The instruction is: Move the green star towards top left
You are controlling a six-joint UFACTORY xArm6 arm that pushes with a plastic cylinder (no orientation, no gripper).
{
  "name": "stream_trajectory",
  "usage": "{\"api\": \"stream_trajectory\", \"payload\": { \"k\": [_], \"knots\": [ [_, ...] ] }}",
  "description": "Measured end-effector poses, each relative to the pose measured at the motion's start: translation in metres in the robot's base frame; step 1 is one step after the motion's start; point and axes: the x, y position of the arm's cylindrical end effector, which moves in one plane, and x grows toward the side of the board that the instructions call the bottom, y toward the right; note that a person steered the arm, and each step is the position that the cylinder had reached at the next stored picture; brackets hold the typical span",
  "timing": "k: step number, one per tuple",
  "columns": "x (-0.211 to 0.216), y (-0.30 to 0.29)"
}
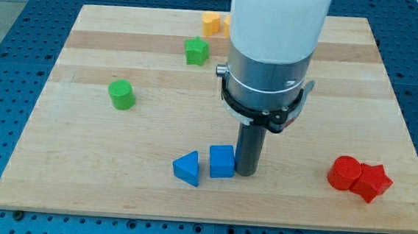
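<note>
The green star (196,51) lies on the wooden board (79,174) near the view's top, left of the arm's white body. My tip (246,172) rests on the board low in the view, right beside the blue cube (221,161) on its right side. The tip is far below and to the right of the green star.
A blue triangle (187,167) lies left of the blue cube. A green cylinder (121,95) stands at the view's left. An orange block (212,23) sits at the top edge, with a yellow block partly hidden behind the arm. A red cylinder (344,172) and red star (372,181) touch at the lower right.
</note>
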Motion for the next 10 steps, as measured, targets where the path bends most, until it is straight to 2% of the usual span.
{"api": "stream_trajectory", "payload": {
  "k": [2,6,9,10],
  "knots": [
    [-0.03,0.0],
    [-0.188,-0.001],
    [-0.24,-0.07],
    [-0.242,-0.1]
  ]
}}
